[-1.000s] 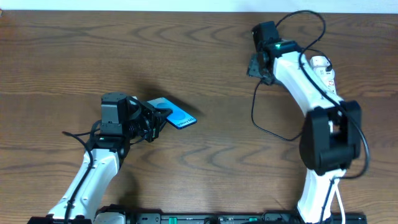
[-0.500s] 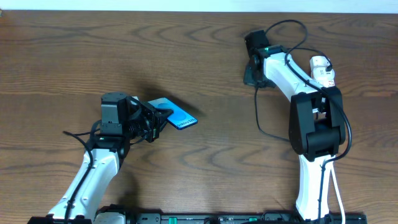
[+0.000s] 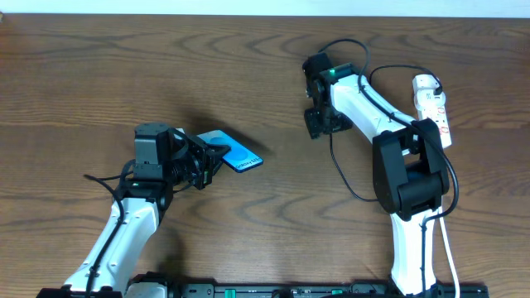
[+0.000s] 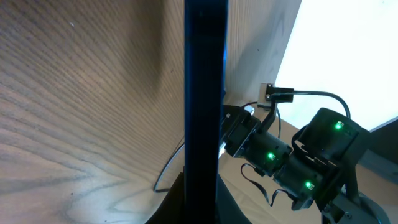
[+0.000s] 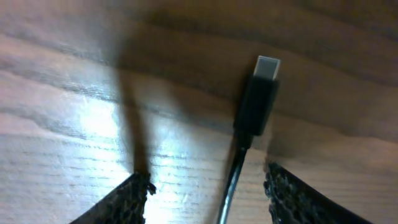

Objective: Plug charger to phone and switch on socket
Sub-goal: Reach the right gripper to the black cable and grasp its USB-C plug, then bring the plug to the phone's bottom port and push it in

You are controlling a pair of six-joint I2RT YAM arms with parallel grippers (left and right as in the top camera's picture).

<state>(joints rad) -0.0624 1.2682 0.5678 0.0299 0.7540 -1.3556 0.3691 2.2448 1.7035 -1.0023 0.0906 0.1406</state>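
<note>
Right gripper (image 3: 319, 124) moved down to charger (image 5: 256, 99); phone (image 3: 236, 154) text unreadable.

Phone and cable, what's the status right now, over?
Left hand shut on slim blue-screened phone. Connector of thin black charger cable between fingers of right hand, grip unclear. Not plugged; only bare wooden table between them.
</note>
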